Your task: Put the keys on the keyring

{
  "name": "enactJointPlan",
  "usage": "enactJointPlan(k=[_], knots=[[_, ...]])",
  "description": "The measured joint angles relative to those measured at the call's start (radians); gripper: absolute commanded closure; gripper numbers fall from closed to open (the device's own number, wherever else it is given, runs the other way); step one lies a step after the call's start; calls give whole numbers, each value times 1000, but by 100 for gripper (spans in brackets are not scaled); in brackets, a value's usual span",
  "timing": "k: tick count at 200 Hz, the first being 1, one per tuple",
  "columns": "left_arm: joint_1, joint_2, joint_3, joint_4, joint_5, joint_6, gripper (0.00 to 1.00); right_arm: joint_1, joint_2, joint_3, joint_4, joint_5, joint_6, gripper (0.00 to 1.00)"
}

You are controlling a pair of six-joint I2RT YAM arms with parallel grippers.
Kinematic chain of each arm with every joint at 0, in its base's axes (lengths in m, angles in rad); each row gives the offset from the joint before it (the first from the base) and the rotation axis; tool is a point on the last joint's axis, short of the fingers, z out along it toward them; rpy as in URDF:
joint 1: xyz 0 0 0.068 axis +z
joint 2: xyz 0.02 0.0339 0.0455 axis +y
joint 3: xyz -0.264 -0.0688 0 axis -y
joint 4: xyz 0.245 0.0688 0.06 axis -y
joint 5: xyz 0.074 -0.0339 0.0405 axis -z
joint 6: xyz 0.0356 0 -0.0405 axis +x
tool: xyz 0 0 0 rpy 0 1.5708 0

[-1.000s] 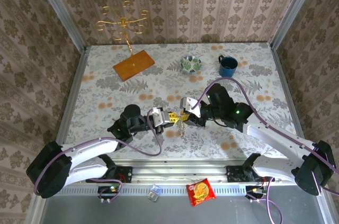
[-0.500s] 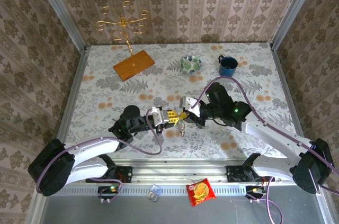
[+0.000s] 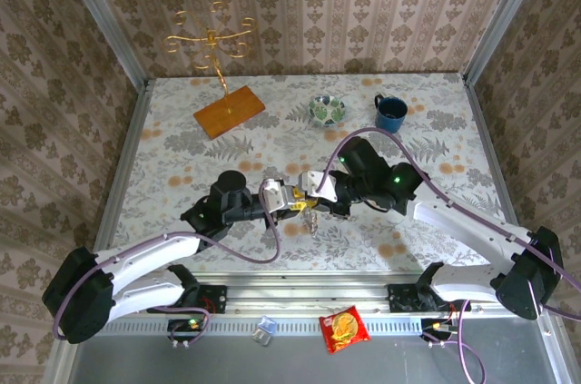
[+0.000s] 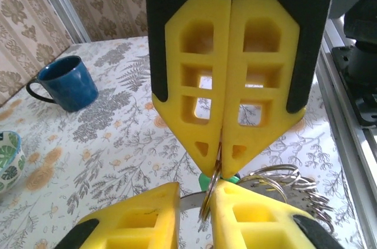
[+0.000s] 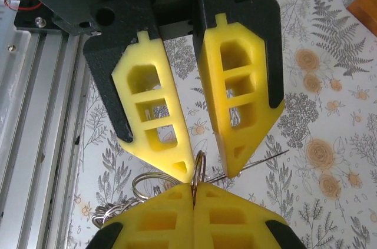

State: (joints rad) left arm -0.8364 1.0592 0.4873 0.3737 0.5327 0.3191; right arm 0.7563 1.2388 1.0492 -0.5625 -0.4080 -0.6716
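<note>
Top external is fixed high behind the arm bases, angled down; the whole table (image 3: 182, 143) is covered from far. Left wrist is pointed low across the table toward the blue mug (image 4: 62, 87), right gripper (image 4: 221, 155) framed head-on, very close. Right wrist is pointed the opposite way, left gripper (image 5: 209, 171) framed equally close. The keyring (image 4: 204, 205) between them is shared by all three.

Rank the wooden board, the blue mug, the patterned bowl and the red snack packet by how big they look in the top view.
1. wooden board
2. red snack packet, though it may sit nearer the camera
3. patterned bowl and blue mug: they look about alike, so no ranking between them
</note>
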Motion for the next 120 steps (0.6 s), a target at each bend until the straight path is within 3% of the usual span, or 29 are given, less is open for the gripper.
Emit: enactJointPlan(k=[23, 31, 54, 65, 120], knots=[[0, 3, 8, -33, 15, 19, 95, 11, 5, 16, -10, 10, -7, 100], [0, 4, 8, -39, 24, 22, 100, 10, 3, 17, -8, 13, -6, 94], [-1, 6, 8, -37, 34, 27, 100, 5, -6, 2, 17, 10, 18, 75], [0, 6, 8, -38, 34, 27, 100, -4, -21, -14, 34, 5, 30, 71], [0, 6, 4, -25, 35, 27, 100, -34, -60, -78, 49, 10, 77, 72]])
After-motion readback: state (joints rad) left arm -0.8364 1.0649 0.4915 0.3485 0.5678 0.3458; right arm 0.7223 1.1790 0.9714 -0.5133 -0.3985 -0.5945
